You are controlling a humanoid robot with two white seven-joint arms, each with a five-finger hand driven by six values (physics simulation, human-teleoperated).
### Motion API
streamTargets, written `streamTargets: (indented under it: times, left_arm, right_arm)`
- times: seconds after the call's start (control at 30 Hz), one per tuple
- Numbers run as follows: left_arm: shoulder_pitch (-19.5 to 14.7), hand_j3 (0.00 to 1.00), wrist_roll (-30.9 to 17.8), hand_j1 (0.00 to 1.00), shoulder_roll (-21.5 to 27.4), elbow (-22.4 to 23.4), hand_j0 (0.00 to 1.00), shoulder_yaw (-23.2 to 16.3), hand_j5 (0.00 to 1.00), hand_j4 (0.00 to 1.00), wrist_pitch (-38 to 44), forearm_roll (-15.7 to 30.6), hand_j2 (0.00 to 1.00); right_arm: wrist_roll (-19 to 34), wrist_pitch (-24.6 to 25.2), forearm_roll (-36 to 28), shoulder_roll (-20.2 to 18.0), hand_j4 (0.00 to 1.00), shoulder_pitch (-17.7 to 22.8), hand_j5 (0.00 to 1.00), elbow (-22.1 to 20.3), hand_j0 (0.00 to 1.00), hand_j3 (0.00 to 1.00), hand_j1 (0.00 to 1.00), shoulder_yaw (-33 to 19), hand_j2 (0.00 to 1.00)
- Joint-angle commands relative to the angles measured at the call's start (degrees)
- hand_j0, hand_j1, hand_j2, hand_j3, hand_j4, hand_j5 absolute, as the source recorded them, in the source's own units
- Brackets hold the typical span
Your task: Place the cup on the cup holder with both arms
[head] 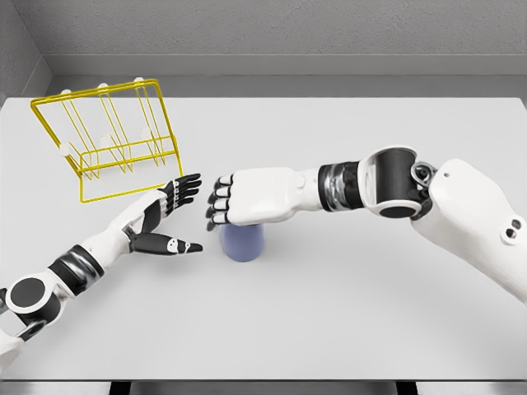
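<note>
The blue cup (242,243) stands upright near the middle of the desk (346,321), well clear of the yellow cup holder (111,136) by the far left corner. The right hand (247,197) hovers over its top, fingers curled but gripping nothing. The left hand (165,218) waits just beside it, fingers spread, apparently to take the cup for the holder's side.

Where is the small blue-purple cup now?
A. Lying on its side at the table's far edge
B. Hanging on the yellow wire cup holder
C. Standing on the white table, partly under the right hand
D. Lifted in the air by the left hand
C: the small blue-purple cup stands on the white table, its top hidden by the right hand; the yellow wire cup holder carries nothing.
</note>
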Motion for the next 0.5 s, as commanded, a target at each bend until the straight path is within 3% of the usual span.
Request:
streamTargets:
  times: [0.0, 0.17, 0.23, 0.47]
  left_arm:
    - [0.0, 1.0, 0.0, 1.0, 0.0, 0.0, 1.0, 0.0, 1.0, 1.0, 0.0, 0.0, 1.0]
    - [0.0, 1.0, 0.0, 1.0, 0.0, 0.0, 1.0, 0.1, 1.0, 1.0, 0.0, 0.0, 1.0]
    - [0.0, 1.0, 0.0, 1.0, 0.0, 0.2, 1.0, 0.2, 1.0, 1.0, 0.0, 0.1, 1.0]
    - [-0.3, 1.0, 0.0, 1.0, 0.0, 0.4, 1.0, 0.3, 1.0, 1.0, 0.0, 0.2, 1.0]
  right_arm:
    - [0.0, 0.1, -0.2, 0.0, 0.99, 0.0, 0.99, 0.0, 0.99, 0.99, 0.99, -0.3, 0.99]
    - [0.0, 0.1, -0.1, -1.3, 0.99, -0.1, 0.99, 0.4, 0.99, 0.99, 0.99, -0.6, 0.99]
    - [0.0, 0.1, -0.2, -2.4, 0.99, -0.1, 0.99, 0.2, 0.99, 0.99, 0.99, -3.4, 0.99]
    - [-0.6, 0.1, -1.0, -4.1, 0.99, 0.4, 0.99, -4.7, 0.99, 0.99, 0.99, -9.0, 0.99]
